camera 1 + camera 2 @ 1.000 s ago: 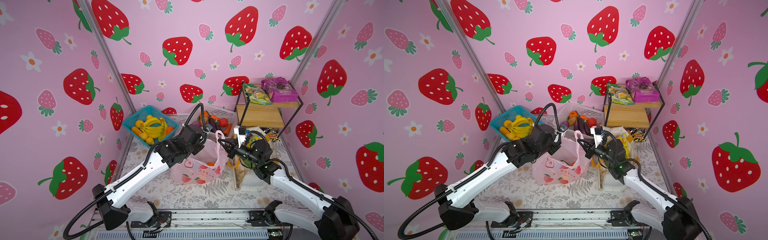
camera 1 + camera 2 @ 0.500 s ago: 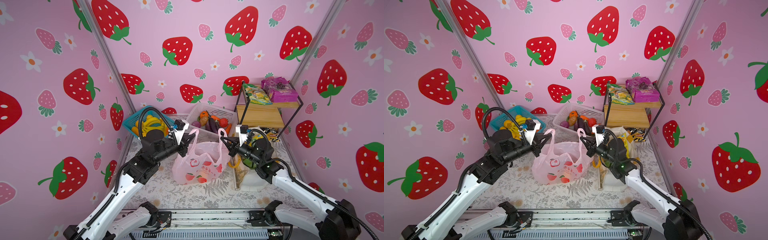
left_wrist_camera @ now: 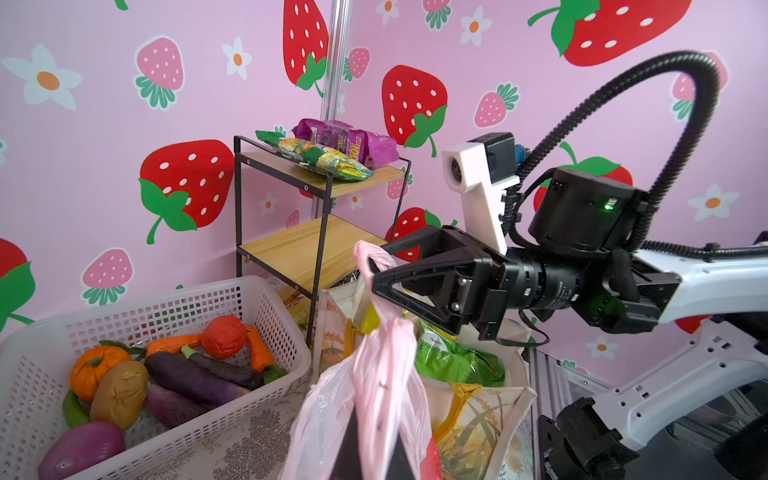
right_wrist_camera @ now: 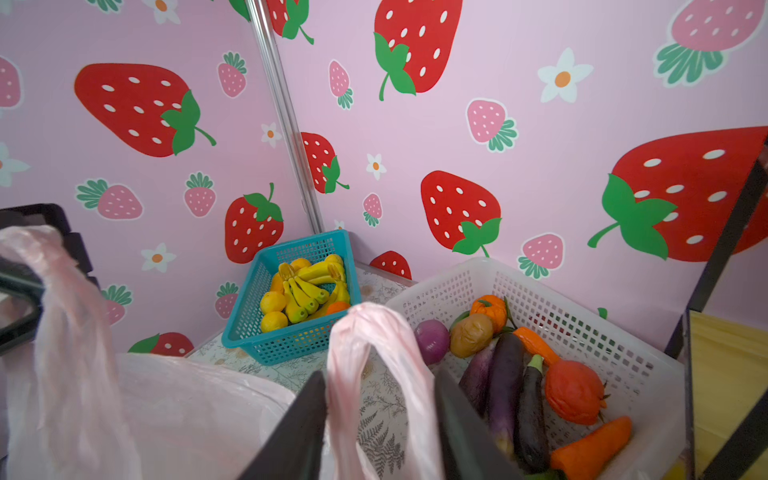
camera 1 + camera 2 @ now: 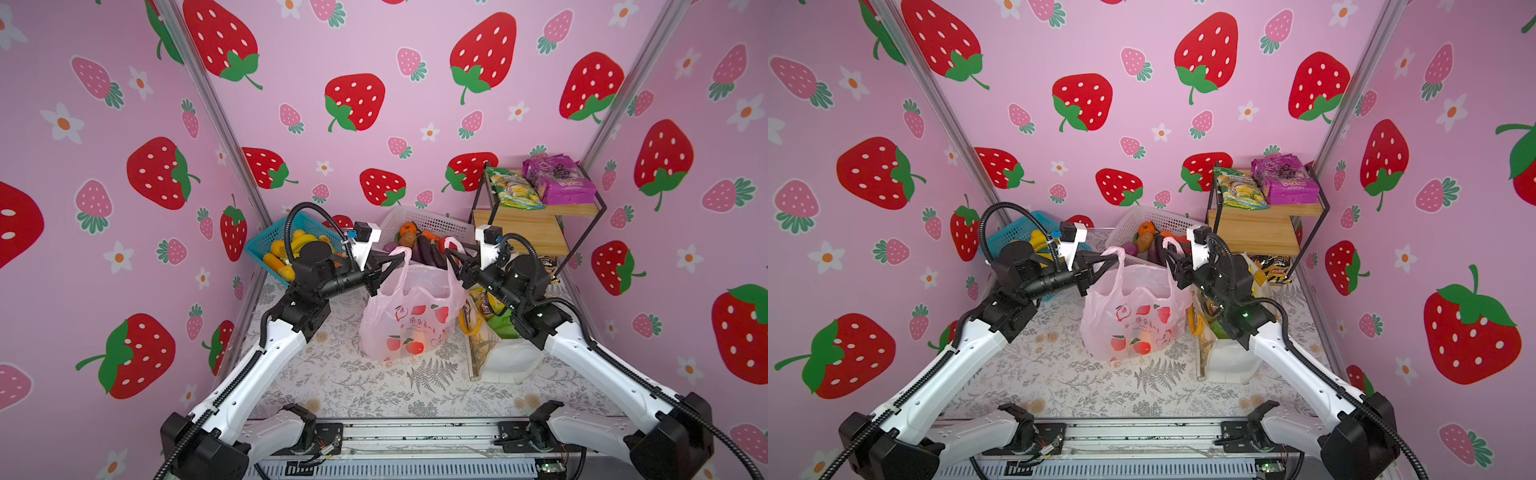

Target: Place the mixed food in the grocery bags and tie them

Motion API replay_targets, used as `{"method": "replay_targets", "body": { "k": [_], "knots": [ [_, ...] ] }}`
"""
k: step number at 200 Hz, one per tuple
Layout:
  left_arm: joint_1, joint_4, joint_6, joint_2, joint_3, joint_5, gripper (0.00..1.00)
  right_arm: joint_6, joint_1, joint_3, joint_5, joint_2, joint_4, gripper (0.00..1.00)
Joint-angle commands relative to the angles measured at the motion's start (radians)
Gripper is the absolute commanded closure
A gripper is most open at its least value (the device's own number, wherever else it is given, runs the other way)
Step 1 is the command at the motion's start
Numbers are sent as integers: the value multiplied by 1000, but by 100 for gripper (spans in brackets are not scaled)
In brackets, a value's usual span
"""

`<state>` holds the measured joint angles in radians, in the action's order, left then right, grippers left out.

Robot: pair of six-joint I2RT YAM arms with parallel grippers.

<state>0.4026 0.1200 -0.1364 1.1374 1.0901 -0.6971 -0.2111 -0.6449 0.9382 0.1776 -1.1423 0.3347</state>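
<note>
The pink grocery bag (image 5: pixel 409 316) (image 5: pixel 1133 311) stands on the mat with both loop handles pulled up. My left gripper (image 5: pixel 398 254) (image 5: pixel 1115 257) (image 3: pixel 376 440) is shut on its left handle (image 4: pixel 54 270). My right gripper (image 5: pixel 451 253) (image 5: pixel 1169 254) (image 4: pixel 382 399) is open, and the right handle (image 4: pixel 365 332) (image 3: pixel 365 257) stands loose between its fingers. To the right of the pink bag, under my right arm, sits the white tote (image 5: pixel 503 361) (image 3: pixel 478 415). It holds the bright green packet (image 3: pixel 453 357) and a yellow packet (image 5: pixel 484 303).
A blue basket (image 5: pixel 270 237) (image 4: pixel 245 328) of toy bananas sits at the back left. A white basket (image 5: pixel 432 222) (image 3: pixel 266 303) of toy vegetables stands behind the bag. At the back right, a black-framed wooden shelf (image 5: pixel 532 224) carries a purple packet (image 5: pixel 557 183).
My left gripper turned, closed on the left handle and rose. My right gripper, shut on the right handle before, has opened.
</note>
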Motion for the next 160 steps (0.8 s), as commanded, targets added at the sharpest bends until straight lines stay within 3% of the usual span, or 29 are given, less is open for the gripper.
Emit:
{"method": "replay_targets", "body": {
  "k": [1,52,78,123,160],
  "knots": [
    [-27,62,6,-8,36,-62,93,129,4,46,87,40,39,42],
    [-46,25,14,13,56,-109,93,197,-44,169,432,-16,15,33],
    [-44,22,14,12,46,-117,93,197,-81,282,531,-101,-65,33],
    [-44,17,14,12,51,-127,93,150,-88,401,599,-228,-130,48],
    [-45,-5,25,9,52,-116,93,121,-104,431,627,-280,-101,72]
  ]
}}
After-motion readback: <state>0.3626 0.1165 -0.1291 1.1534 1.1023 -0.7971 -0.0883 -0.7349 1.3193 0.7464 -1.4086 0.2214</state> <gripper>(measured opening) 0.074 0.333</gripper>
